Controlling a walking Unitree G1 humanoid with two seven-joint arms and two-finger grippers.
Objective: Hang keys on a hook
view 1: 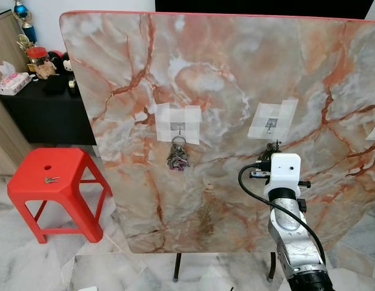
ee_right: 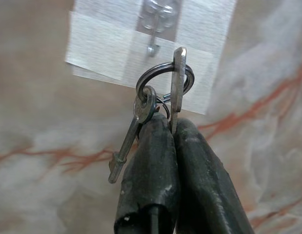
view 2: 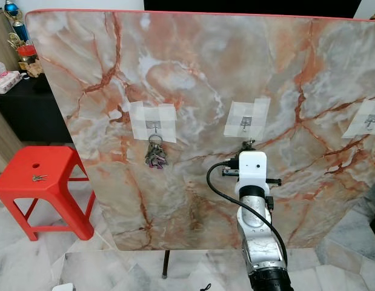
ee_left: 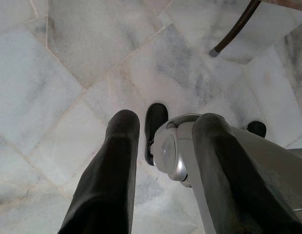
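Fingers (ee_right: 190,161) of the right gripper (ee_right: 171,127) pinch shut on a flat key, holding a small key ring (ee_right: 163,80) upright above the tips; a second key (ee_right: 129,141) dangles off the ring. Ring sits just below the hook (ee_right: 153,46), apart from it, ring plane roughly facing the marble board (view 1: 223,73). Judgement: the ring must rise slightly and slip over the hook's upturned tip.

Head views place the right gripper (view 1: 272,147) just under the middle taped hook (view 1: 271,125), ring too small to read there. They also show another bunch of keys (view 1: 177,156) already hanging on the left hook (view 1: 179,128), and loose keys (view 1: 51,179) on a red stool (view 1: 51,176).

Left gripper (ee_left: 160,141) hangs idle over floor tiles, fingers apart, holding nothing.
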